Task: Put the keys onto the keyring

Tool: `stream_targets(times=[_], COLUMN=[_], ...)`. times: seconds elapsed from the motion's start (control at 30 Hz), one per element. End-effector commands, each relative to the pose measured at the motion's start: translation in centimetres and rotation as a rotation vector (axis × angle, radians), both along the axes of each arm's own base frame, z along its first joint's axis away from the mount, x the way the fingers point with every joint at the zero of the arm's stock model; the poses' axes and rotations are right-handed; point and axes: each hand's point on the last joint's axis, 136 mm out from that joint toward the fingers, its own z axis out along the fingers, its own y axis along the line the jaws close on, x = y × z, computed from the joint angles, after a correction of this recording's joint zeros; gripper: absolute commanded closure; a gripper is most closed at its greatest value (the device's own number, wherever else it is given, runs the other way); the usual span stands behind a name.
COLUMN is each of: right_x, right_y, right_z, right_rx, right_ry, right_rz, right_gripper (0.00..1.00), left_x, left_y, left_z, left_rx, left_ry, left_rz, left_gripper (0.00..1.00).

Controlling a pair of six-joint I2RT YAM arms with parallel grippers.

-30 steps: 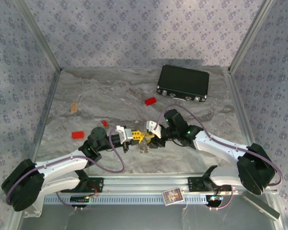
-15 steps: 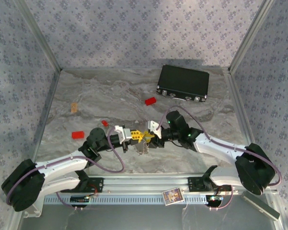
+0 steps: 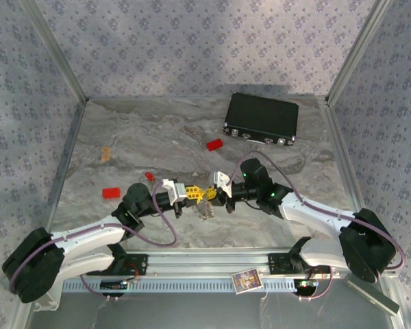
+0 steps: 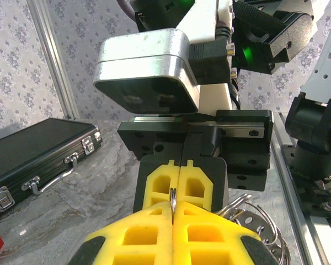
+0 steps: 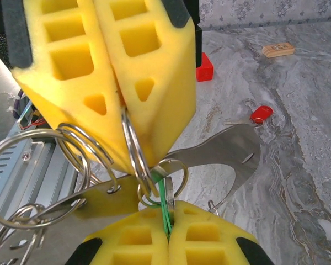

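**Ring meets green key**

Above the near middle of the tabletop (image 5: 298, 165), the left claw (image 3: 196, 194) clamps the keyring (image 5: 131, 148), a thin, stiff, slippery silver hoop best pinched across its wire. The right claw (image 3: 212, 196) is closed on the featherweight green key (image 5: 167, 212). The red key (image 5: 261, 114) lies just left.

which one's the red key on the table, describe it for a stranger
On the grey marbled table, look just behind the left arm's black wrist. The small red-headed key lies there. It is smaller than the two plain red rectangular blocks nearby and has a rounded head with thin metal attached.
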Motion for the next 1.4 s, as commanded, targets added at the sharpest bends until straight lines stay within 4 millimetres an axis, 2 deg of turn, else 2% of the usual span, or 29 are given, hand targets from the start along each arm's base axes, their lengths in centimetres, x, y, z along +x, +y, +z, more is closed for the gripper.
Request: stream_targets(times=[0.0, 0.23, 0.47, 0.73, 1.0, 1.23, 1.37], right_x=[0.1, 1.1, 1.7, 1.3, 1.2, 2.4, 3.2], right_y=[-0.5, -2.0, -3.3, -3.3, -3.1, -4.3, -4.7], right_z=[0.3, 0.4, 1.4, 2.8, 3.3, 3.2, 3.7], right_rx=[-0.009, -0.107, -0.22, -0.258, -0.287, -0.347, -0.386], right_ry=[-0.021, -0.067, -0.115, -0.159, -0.191, -0.223, -0.253], right_rz=[-0.01, -0.087, -0.135, -0.131, -0.137, -0.194, -0.216], right_gripper=[1.0, 1.0, 1.0, 1.0, 1.0, 1.0, 1.0], left_x=[0.0, 0.3, 0.4, 0.7, 0.9, 1.3, 2.3], left_y=[0.3, 0.5, 0.2, 0.2, 0.3, 1.5, 3.2], left_z=[1.7, 0.6, -0.5, -0.8, -0.7, 0.5, 1.4], left_rx=[-0.056, 0.0, 0.055, 0.067, 0.064, 0.036, 0.043], left_ry=[-0.038, -0.021, -0.012, -0.006, 0.004, -0.027, -0.051], left_rz=[0.004, 0.024, 0.016, 0.031, 0.043, 0.117, 0.236], left_gripper=[1.0, 1.0, 1.0, 1.0, 0.66, 0.49, 0.42])
